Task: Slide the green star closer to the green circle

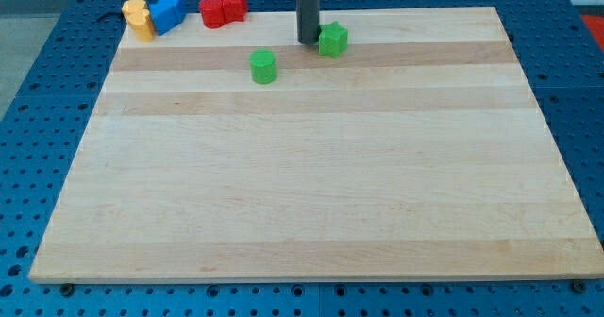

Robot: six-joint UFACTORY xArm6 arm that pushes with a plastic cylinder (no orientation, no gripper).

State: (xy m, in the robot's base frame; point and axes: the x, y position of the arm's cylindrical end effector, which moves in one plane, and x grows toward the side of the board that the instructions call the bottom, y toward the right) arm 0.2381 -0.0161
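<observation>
The green star [332,40] lies near the view's top, a little right of centre, on the wooden board [311,185]. The green circle [263,66], a short cylinder, stands to the star's lower left, well apart from it. My tip [309,41] is the lower end of the dark rod coming down from the view's top. It sits just left of the green star, touching or almost touching it, between the star and the circle's side.
At the board's top left corner lie a yellow block [139,18] and a blue block [167,11], close together. Two red blocks [223,8], a cylinder and a star, lie side by side to their right at the top edge. A blue perforated table surrounds the board.
</observation>
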